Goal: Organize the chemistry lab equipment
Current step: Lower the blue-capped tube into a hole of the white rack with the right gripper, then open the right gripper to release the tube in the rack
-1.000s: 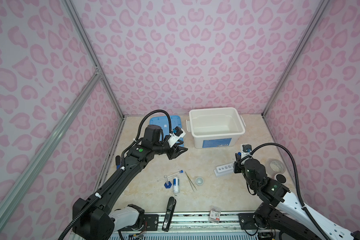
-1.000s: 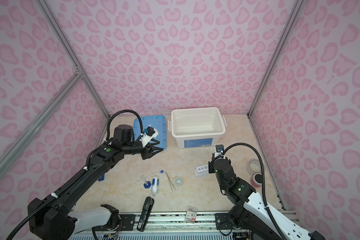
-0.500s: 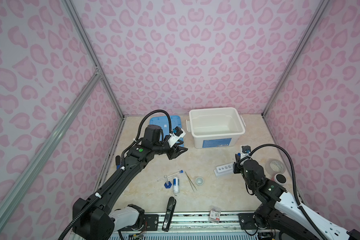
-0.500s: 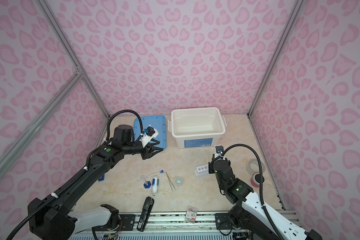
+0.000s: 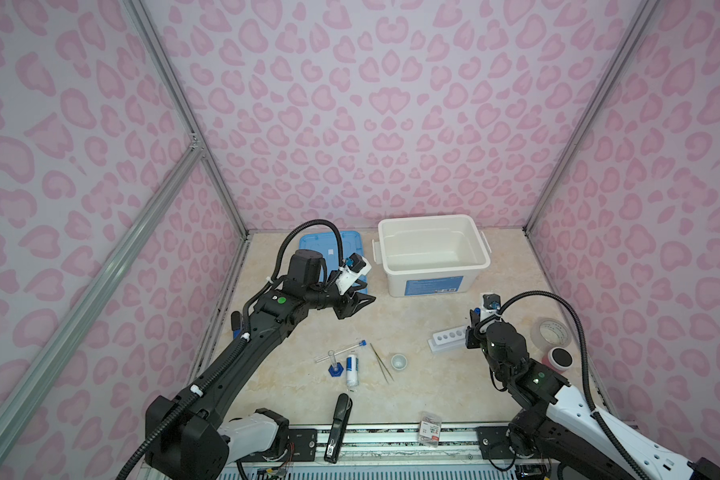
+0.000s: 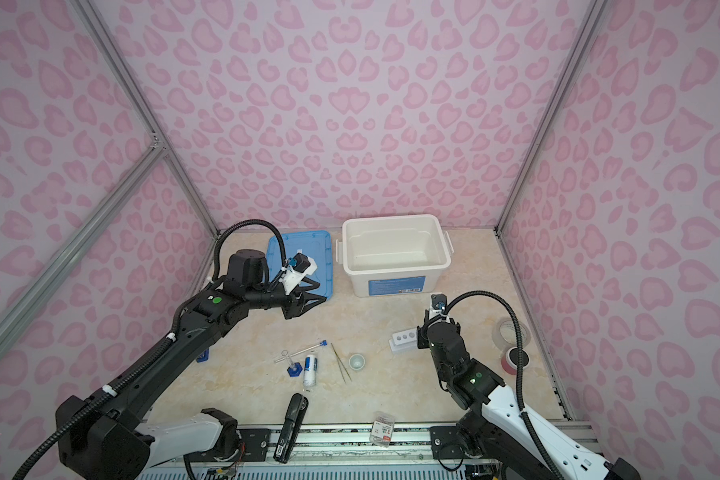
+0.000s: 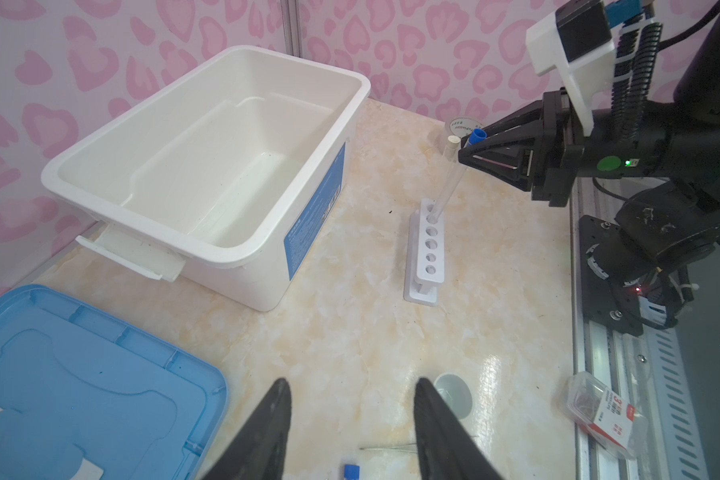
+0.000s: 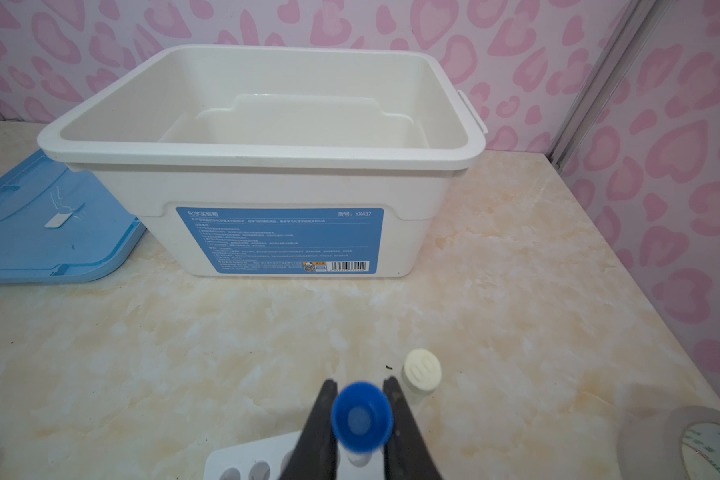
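Right end effector is clenched on the blue-capped tube, upright at the 6-hole white rack's end, beside a white-capped tube. Left end effector hangs released above the surface.

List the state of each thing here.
Bin: open, empty.
Lid: off, beside bin.
Rack: standing, white-capped tube in end hole.
Right gripper: shut on blue-capped tube.
Left gripper: open, empty.
Loose tube: lying flat.
Bottle: on its side.
Cup: upright, empty.
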Available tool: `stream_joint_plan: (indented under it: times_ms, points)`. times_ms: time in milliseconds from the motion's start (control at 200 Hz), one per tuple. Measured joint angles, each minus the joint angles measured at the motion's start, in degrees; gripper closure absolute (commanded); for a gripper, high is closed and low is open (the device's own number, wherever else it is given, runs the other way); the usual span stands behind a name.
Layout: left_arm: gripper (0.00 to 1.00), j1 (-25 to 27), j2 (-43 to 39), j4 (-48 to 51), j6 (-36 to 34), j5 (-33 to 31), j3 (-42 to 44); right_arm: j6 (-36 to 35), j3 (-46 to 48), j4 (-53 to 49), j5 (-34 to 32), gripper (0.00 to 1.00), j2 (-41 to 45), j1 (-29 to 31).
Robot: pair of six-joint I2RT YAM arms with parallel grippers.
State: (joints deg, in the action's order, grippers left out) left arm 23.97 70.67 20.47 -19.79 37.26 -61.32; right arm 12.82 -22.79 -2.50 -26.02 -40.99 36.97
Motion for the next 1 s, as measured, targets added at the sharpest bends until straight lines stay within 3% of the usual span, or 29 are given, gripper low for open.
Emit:
stream_joint_plan:
  times_ms: [1000]
  points:
    - [0.5,0.0,0.9,0.0,-0.5,-0.5,0.0,-0.6,4.4,7.4,0.4,0.81,-3.2,-0.1]
